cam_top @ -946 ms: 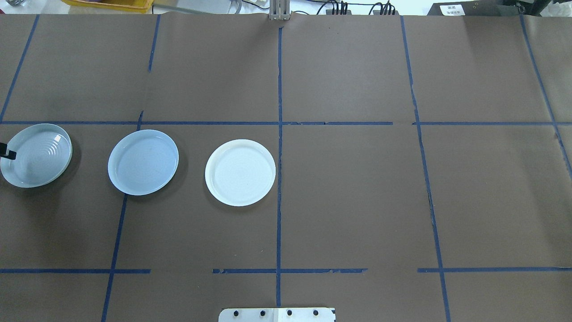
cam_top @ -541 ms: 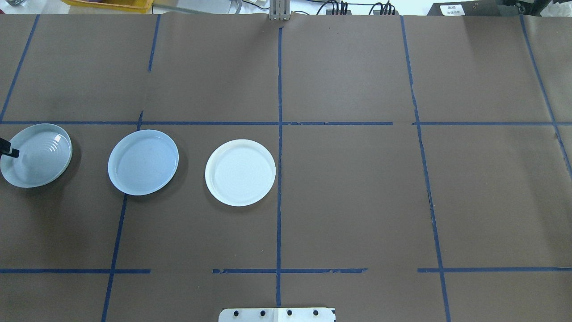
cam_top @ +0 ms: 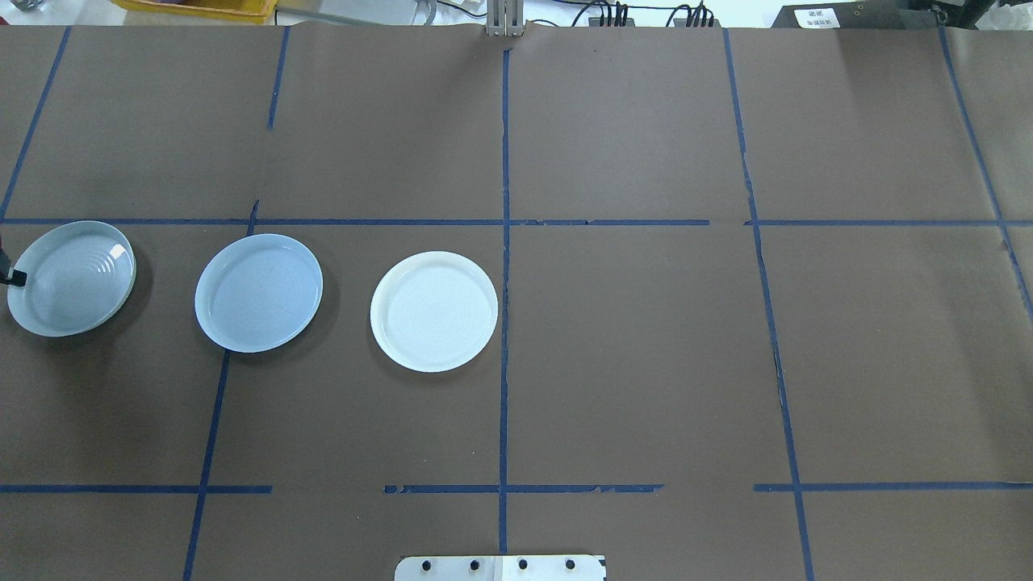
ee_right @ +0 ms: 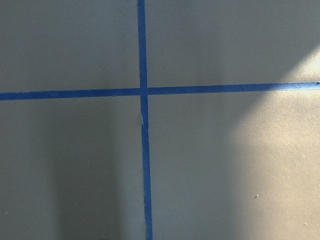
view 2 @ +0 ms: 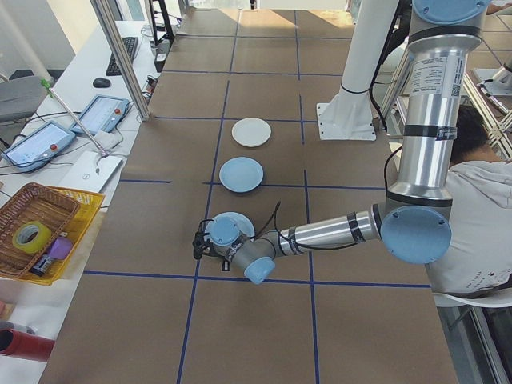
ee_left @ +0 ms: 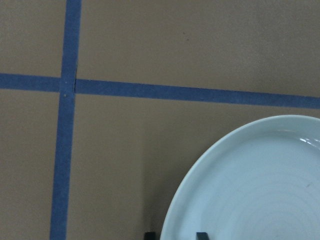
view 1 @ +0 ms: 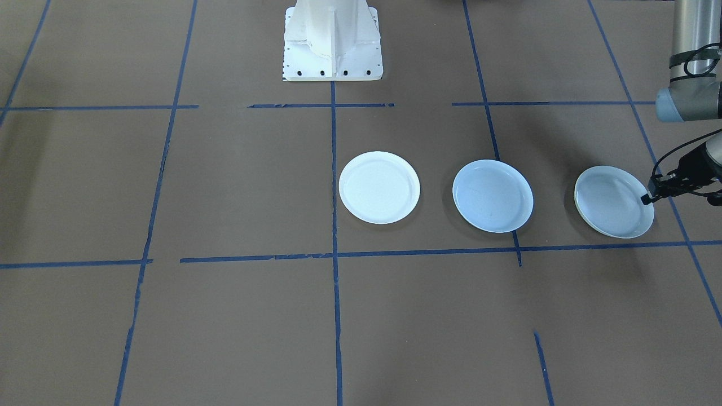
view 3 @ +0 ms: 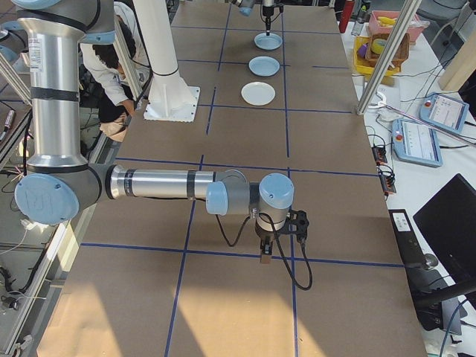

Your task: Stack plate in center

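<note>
Three plates lie in a row on the brown table. The ringed grey-blue plate [cam_top: 73, 278] is at the far left, and my left gripper [cam_top: 12, 278] is shut on its outer rim. In the left wrist view the two fingertips [ee_left: 201, 235] straddle that rim [ee_left: 172, 222]. The plate sits slightly raised over its shadow. The glossy pale-blue plate, the center [cam_top: 258, 292], lies flat beside it. The white plate [cam_top: 434, 311] lies further right. My right gripper [view 3: 265, 256] hangs over bare table far from the plates, and I cannot tell whether it is open or shut.
Blue tape lines grid the table. The robot's white base [view 1: 333, 42] stands in front of the white plate. A yellow basket [view 2: 40, 232] and tablets sit on the side bench. A person [view 2: 480, 200] sits beside the left arm.
The ringed plate has shifted a little to the right with the left gripper on its rim, and its shadow has widened. The other two plates have not moved.
</note>
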You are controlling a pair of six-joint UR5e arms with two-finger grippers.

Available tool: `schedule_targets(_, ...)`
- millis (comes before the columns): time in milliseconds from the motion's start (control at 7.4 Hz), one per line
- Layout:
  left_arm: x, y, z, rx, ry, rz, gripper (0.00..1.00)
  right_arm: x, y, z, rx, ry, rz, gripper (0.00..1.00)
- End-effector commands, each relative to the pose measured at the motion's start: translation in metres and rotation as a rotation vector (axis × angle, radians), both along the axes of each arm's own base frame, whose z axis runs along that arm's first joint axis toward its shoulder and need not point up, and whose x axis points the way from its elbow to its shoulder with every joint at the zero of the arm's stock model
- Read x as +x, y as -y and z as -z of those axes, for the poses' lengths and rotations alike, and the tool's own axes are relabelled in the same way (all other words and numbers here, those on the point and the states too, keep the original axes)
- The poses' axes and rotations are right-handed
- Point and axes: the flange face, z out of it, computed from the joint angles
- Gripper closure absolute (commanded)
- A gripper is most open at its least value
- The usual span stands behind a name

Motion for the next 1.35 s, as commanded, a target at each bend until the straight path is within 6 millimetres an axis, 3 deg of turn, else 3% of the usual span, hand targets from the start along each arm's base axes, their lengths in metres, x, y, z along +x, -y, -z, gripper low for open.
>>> schedule_targets(0, 0.001, -0.007, 0.01, -0.013, -0.068, -0.047, 1.0, 0.0, 0.0, 0.0, -0.001, -0.001, 0.0, 0.0)
schedule_targets(270, -0.038, 0.008, 0.047, 0.022, -0.138, 0.008, 1.0, 0.001, 0.0, 0.0, -0.001, -0.001, -0.002, 0.0)
schedule_targets(676, -0.033, 0.02, 0.115, -0.024, -0.141, 0.191, 1.0, 0.001, 0.0, 0.0, 0.0, 0.001, 0.0, 0.0)
schedule_targets(1216, 0.091, -0.009, 0.176, -0.145, -0.17, 0.198, 1.0, 0.0, 0.0, 0.0, -0.001, -0.001, 0.0, 0.0)
